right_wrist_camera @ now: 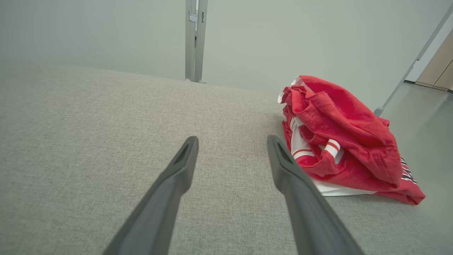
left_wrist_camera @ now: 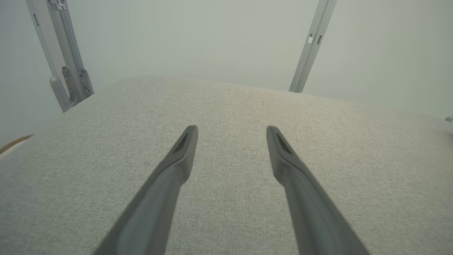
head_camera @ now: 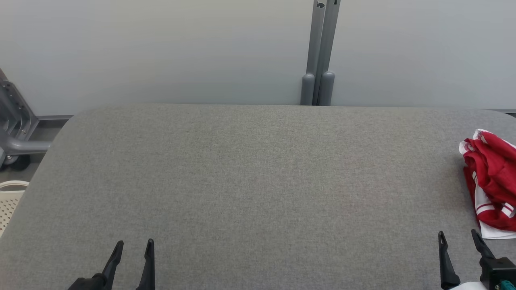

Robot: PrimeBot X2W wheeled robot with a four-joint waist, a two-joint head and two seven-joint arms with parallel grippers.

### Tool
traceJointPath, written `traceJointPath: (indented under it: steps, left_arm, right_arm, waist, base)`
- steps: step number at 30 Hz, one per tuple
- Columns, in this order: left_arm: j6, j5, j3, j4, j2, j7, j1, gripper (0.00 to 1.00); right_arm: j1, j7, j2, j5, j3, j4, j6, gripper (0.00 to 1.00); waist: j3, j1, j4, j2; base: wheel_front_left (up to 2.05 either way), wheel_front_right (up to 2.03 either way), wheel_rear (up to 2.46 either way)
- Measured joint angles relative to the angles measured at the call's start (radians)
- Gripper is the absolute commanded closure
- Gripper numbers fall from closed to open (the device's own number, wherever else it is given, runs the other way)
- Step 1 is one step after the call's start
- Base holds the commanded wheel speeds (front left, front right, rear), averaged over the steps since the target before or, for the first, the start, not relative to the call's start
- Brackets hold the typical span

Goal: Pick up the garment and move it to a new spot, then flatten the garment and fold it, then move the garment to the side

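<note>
A crumpled red and white garment (head_camera: 492, 181) lies bunched at the right edge of the grey padded table (head_camera: 250, 173); the head view cuts off its right part. The right wrist view shows the garment (right_wrist_camera: 339, 141) as a heap just right of the finger line. My right gripper (head_camera: 459, 237) hovers open at the lower right, a little nearer than the garment and apart from it, and its open fingers frame bare fabric (right_wrist_camera: 231, 141). My left gripper (head_camera: 135, 245) stands open at the lower left, far from the garment, over bare table (left_wrist_camera: 231, 131).
A grey metal post (head_camera: 320, 52) stands against the pale wall behind the table. A grey frame with a wheel (head_camera: 14, 133) and a perforated cream basket (head_camera: 10, 201) sit off the table's left edge. Floor shows beyond the table's right side (right_wrist_camera: 424, 117).
</note>
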Motion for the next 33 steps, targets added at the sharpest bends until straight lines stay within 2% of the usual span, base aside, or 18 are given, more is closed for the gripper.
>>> traceJointPath:
  steps: [8, 27, 33]
  left_arm:
    - [0.000, -0.006, -0.007, -0.001, 0.003, 0.000, 0.002, 0.00]
    - [0.000, -0.006, -0.006, 0.002, 0.003, 0.000, 0.002, 0.00]
    - [-0.002, -0.005, 0.000, 0.000, -0.001, 0.000, 0.004, 0.00]
  right_arm:
    - [-0.007, 0.000, 0.002, 0.041, -0.021, 0.012, 0.000, 0.00]
    - [-0.023, 0.000, 0.003, 0.015, -0.044, 0.038, 0.000, 0.00]
    - [-0.027, 0.000, 0.002, 0.016, -0.048, 0.047, 0.000, 0.00]
  waist:
    - [-0.004, 0.0000, -0.012, 0.0000]
    - [-0.004, 0.0000, -0.016, 0.0000]
    - [0.000, 0.0000, -0.051, 0.0000]
  base:
    - [0.00, 0.00, 0.00]
    - [0.00, 0.00, 0.00]
    - [0.00, 0.00, 0.00]
